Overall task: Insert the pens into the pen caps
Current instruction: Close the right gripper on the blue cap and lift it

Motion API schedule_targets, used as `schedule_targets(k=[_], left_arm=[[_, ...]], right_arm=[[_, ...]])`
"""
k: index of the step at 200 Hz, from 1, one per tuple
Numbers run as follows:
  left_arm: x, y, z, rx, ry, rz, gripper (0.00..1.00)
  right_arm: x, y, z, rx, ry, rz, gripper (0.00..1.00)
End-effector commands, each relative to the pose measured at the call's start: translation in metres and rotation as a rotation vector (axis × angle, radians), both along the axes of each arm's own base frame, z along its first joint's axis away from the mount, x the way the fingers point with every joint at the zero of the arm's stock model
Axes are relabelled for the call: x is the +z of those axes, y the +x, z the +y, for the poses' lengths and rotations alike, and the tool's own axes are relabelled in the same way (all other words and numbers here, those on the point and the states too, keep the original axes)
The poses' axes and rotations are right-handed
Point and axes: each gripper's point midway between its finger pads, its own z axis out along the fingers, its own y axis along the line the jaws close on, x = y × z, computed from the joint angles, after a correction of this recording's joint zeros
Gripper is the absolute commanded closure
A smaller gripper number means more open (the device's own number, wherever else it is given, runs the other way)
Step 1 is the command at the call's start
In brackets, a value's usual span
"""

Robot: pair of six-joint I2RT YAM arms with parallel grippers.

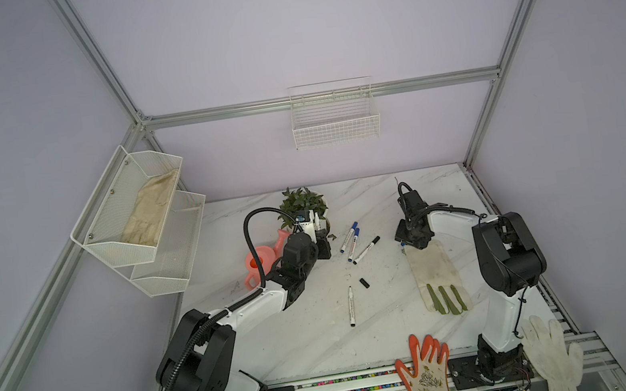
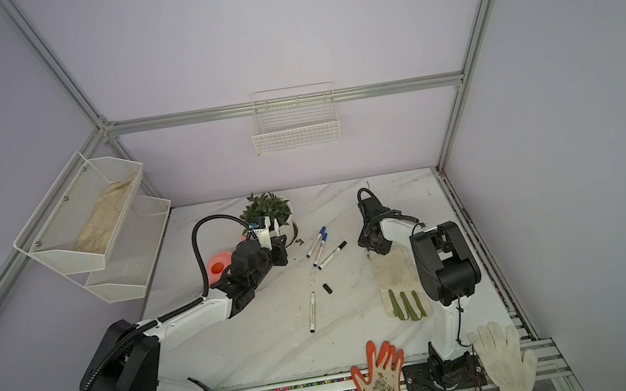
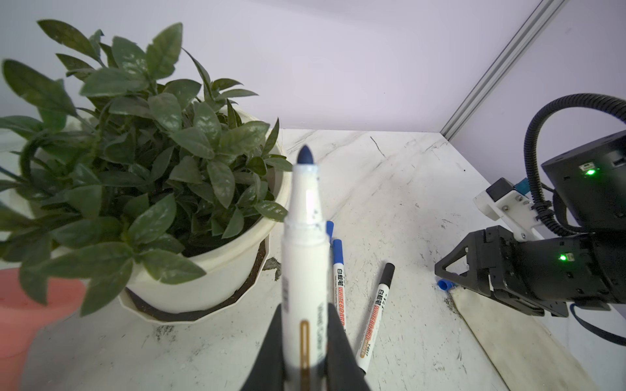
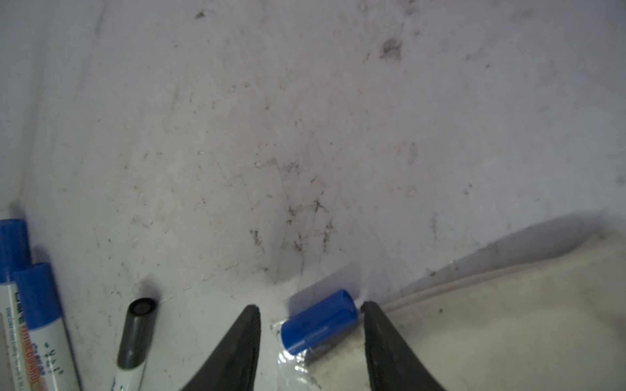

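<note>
In both top views a loose pen (image 1: 351,306) and black cap (image 1: 365,283) lie on open tabletop, well apart from the glove (image 1: 436,270).

Left wrist view: the left gripper (image 3: 305,325) clamps an uncapped pen (image 3: 305,237); capped pens (image 3: 372,315) read WHITEBOARD.

Right wrist view: the right gripper (image 4: 310,306) gapes around a blue cap (image 4: 320,321) at the glove's edge, seemingly not touching it.

Smooth plastic pen cap (image 4: 318,321); tabletop (image 4: 305,135) perhaps marble

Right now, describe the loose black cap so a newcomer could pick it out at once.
On the marble tabletop, find the lone pen lying near the middle, apart from the three capped pens farther back. Just right of its far end in both top views lies the loose black cap, a short stub. The other loose cap, by the beige glove, is blue.
</note>
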Motion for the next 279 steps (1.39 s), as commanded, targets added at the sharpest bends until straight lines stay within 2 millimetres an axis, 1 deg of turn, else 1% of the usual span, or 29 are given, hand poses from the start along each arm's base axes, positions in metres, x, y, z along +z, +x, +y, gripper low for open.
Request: schedule_targets(k=[1,18,44,60,66,80,94,113,140,167,192,213,243,268,279], left_arm=[[0.012,-0.003,0.009,0.017,0.003,-0.062,1.0],[0.012,-0.003,0.009,0.016,0.004,-0.061,1.0],[0.009,-0.003,0.01,0.018,0.014,-0.058,1.0],[0.01,-0.004,0.011,0.017,0.018,-0.06,1.0],[0.01,-0.004,0.01,0.014,0.021,-0.061,1.0],[0.01,-0.004,0.01,0.014,0.027,-0.063,1.0],[0.009,-0.003,0.01,0.014,0.034,-0.059,1.0],[0.007,-0.003,0.01,0.014,0.037,-0.056,1.0],[0.007,-0.001,0.006,0.001,0.033,-0.052,1.0],[0.007,0.0,0.004,-0.005,0.027,-0.051,1.0],[0.007,-0.001,0.004,-0.009,0.023,-0.048,1.0],[0.007,-0.001,0.003,-0.011,0.025,-0.048,1.0],[0.006,-0.001,0.003,-0.016,0.031,-0.049,1.0],[0.006,-0.003,0.003,-0.018,0.034,-0.046,1.0],[0.006,-0.003,0.004,-0.019,0.036,-0.046,1.0]], right_arm=[[-0.008,0.001,-0.001,-0.036,0.002,0.024,0.51],[-0.011,0.004,-0.001,-0.036,-0.009,0.018,0.56],[-0.018,0.007,-0.004,-0.014,-0.044,0.031,0.66],[-0.024,0.006,-0.009,0.002,-0.082,0.052,0.7],[-0.025,0.006,-0.01,0.033,-0.104,0.055,0.71],[-0.028,0.005,-0.007,0.065,-0.109,0.067,0.73],[-0.028,0.005,0.002,0.118,-0.109,0.061,0.74],[-0.025,0.008,0.016,0.197,-0.137,0.046,0.74],[-0.02,0.009,0.03,0.253,-0.181,0.035,0.68],[-0.006,0.012,0.027,0.231,-0.197,-0.004,0.6],[0.0,0.009,0.024,0.227,-0.204,0.0,0.57],[-0.004,0.002,0.024,0.231,-0.191,0.015,0.56],[-0.014,-0.011,0.02,0.229,-0.197,0.047,0.56],[-0.009,-0.019,0.017,0.221,-0.185,0.047,0.56],[-0.007,-0.021,0.019,0.223,-0.171,0.045,0.56]])
